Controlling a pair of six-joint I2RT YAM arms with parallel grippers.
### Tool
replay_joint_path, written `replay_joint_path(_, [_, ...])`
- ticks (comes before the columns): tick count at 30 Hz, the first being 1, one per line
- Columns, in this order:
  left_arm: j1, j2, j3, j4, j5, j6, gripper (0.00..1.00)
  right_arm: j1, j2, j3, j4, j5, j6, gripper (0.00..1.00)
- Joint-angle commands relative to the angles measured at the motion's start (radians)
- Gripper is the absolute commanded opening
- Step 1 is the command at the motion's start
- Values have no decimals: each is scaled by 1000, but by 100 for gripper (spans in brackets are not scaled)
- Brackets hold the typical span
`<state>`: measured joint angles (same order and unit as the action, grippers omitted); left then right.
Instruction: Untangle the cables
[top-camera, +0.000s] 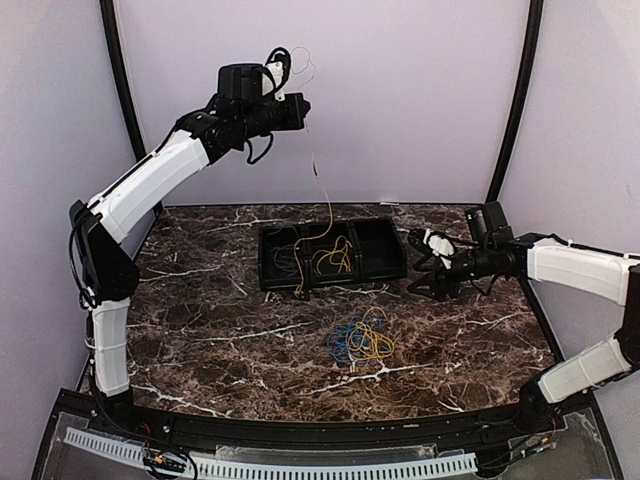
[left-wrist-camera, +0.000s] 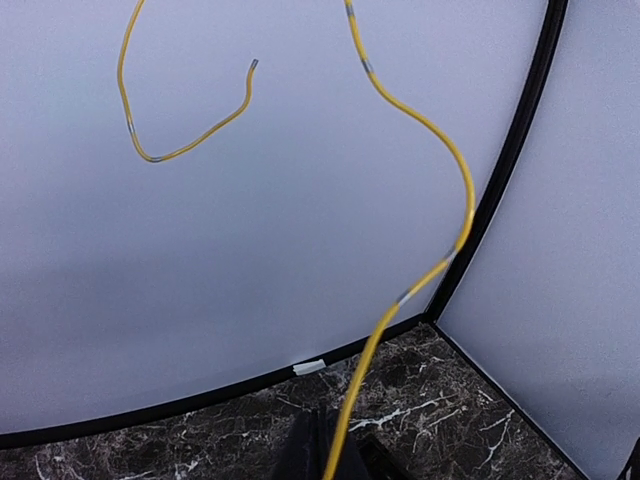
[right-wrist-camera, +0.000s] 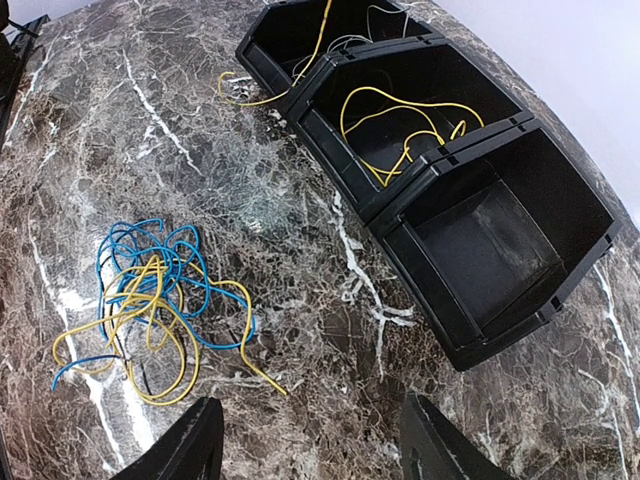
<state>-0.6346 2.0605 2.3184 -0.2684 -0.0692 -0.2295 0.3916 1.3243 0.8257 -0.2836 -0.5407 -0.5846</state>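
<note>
The cables (top-camera: 360, 340) are a small tangle of blue and yellow wires on the marble table in front of the black three-compartment tray (top-camera: 268, 262); the tangle also shows in the right wrist view (right-wrist-camera: 150, 305). My left gripper (top-camera: 303, 108) is raised high at the back and shut on a long yellow wire (top-camera: 329, 215) that hangs down across the tray's left part and over its near wall. In the left wrist view the fingers (left-wrist-camera: 305, 455) pinch this wire (left-wrist-camera: 465, 200). My right gripper (top-camera: 425, 265) is open and empty, low beside the tray's right end, its fingertips (right-wrist-camera: 190, 445) spread wide.
Yellow wires (right-wrist-camera: 400, 130) lie in the tray's middle compartment, thin wires in the left one, and the right one (right-wrist-camera: 490, 240) holds nothing. The tray's near wall (right-wrist-camera: 430, 300) is close to my right gripper. Pale walls enclose the table on the back and sides.
</note>
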Motion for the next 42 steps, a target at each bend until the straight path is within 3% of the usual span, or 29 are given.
replay_joint_path(1, [34,9,30,100,104,-45,0,-6,11,-7,30,8,-8,62])
replay_joint_path(8, [35,-24,45,121,250,-131,0,-7,29,-2,23,8,-10,62])
replay_joint_path(11, [18,-86,-22,168,280,-158,0,-7,35,0,23,6,-13,62])
replay_joint_path(27, [-26,-151,-68,222,254,-135,0,-7,47,4,12,-1,-14,62])
replay_joint_path(42, [-24,-37,-8,288,144,-41,0,-7,53,7,3,-1,-22,62])
